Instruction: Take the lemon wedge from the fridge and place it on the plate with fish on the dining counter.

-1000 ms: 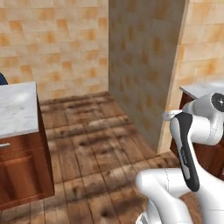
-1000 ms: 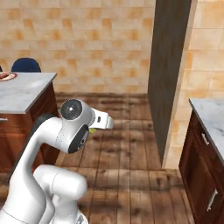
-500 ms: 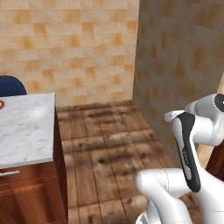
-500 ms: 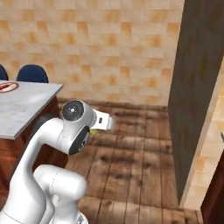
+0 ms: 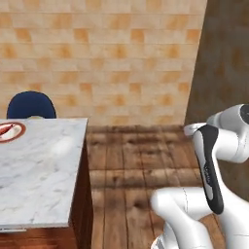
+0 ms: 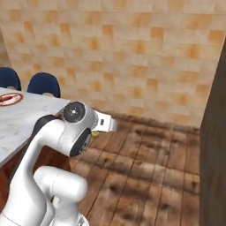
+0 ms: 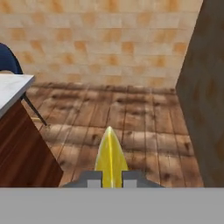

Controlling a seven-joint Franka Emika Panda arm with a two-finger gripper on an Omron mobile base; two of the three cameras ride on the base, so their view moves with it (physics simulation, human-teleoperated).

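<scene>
No readable text, labels or numbers on anything here

Yellow lemon wedge [image 7: 111, 158]; red-rimmed plate [image 5: 10, 132]; white-grey marble dining counter [image 5: 41, 175].

In the left base view we find the dining counter [image 5: 41, 170] filling the lower left of the frame, with the plate [image 5: 10, 131] on its top at the far left edge and a chair [image 5: 31, 105] behind it, against the tiled wall [image 5: 107, 53] across the upper frame. The wooden floor [image 5: 136, 160] lies right of the counter. In the right base view we see the counter at the left edge, two chairs [image 6: 44, 84] behind it. In the hand view the lemon wedge [image 7: 110, 159] stands bottom centre, between the fingertips of the gripper [image 7: 111, 178].
</scene>
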